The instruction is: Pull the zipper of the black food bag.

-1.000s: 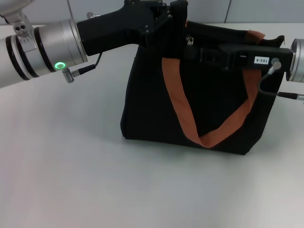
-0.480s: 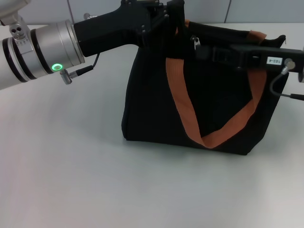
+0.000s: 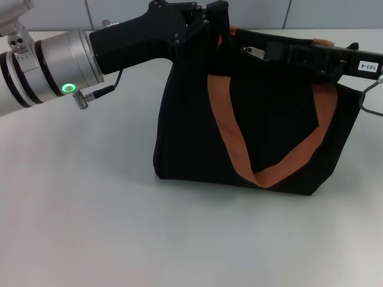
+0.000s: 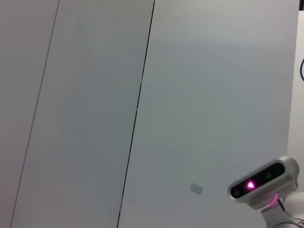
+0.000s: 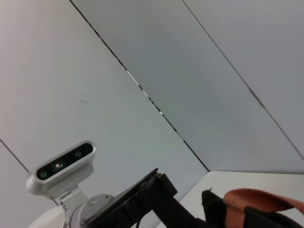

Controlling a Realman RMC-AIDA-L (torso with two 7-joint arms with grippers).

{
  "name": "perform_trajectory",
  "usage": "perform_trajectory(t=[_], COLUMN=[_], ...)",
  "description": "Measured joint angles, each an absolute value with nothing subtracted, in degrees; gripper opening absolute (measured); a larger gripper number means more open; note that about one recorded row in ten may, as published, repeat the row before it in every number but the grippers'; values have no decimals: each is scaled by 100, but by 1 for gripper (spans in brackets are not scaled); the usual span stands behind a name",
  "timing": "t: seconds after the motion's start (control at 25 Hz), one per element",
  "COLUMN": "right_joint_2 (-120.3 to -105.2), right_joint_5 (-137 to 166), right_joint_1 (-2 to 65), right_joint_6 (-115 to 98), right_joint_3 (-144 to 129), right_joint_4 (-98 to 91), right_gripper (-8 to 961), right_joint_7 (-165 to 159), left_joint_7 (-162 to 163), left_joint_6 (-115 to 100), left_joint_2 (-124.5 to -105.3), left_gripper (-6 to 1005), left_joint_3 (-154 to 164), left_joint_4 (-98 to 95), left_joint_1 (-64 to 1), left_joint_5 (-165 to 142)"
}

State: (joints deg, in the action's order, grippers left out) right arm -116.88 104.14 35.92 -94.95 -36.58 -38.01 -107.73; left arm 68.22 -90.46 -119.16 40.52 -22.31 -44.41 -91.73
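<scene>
Head view shows right gripper (image 3: 258, 52) clamped on the zipper (image 3: 254, 52); left gripper (image 3: 209, 18) unclear; wrist views show walls.

Silver ringed left forearm (image 3: 42, 63) with green indicator light (image 3: 69, 88), black wrist housing (image 3: 143, 36), thin black cable (image 3: 111, 86), white "103-4" label (image 3: 368, 66) on black right arm

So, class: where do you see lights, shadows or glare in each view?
Head view: a green light glows on the left arm, and the bag casts a soft shadow on the table. Left wrist view: a camera glows magenta. Right wrist view: even light, no glare.
</scene>
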Motion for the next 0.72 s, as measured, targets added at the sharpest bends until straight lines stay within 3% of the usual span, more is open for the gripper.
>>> perform_trajectory(t=[0.72], right_joint_2=[-11685], right_joint_5=[10312], right_joint_1=[3806], right_joint_6=[-9357], right_joint_3=[-3714], right_joint_4=[-3731], right_gripper=[-3], right_joint_7=[-11206], left_joint_7=[6784], left_joint_6=[-9198], left_joint_2=[-11918], left_gripper=[25], left_joint_3=[4052], left_joint_4=[-2162], left_joint_1=[-4419], left_joint_5=[-9148])
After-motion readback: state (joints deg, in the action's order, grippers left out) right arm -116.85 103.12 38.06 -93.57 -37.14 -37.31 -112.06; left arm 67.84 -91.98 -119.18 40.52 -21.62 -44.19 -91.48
